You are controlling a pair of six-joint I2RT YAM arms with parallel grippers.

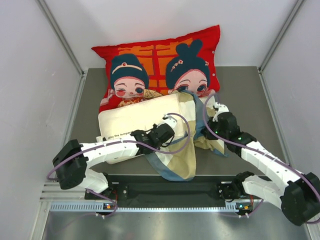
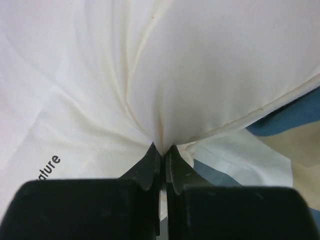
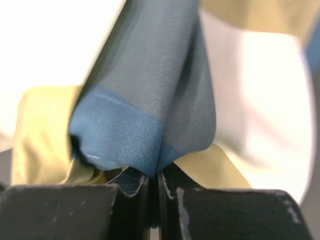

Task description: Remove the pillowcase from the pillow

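Note:
The cream-white pillow (image 1: pixel 131 121) lies across the table, its left part bare, with dark text along its near edge. The blue, tan and cream checked pillowcase (image 1: pixel 186 150) covers its right end and hangs toward the front. My left gripper (image 1: pixel 171 121) is shut on a pinch of the pillow's white fabric (image 2: pixel 160 125), close to the pillowcase's edge (image 2: pixel 295 117). My right gripper (image 1: pixel 218 109) is shut on a fold of the pillowcase's blue fabric (image 3: pixel 150 115) at the pillow's right end.
A large red cushion with two cartoon figures (image 1: pixel 160 65) leans behind the pillow at the back. White walls close in the table (image 1: pixel 240 85) on the left, right and back. The arms' base rail (image 1: pixel 165 192) runs along the front.

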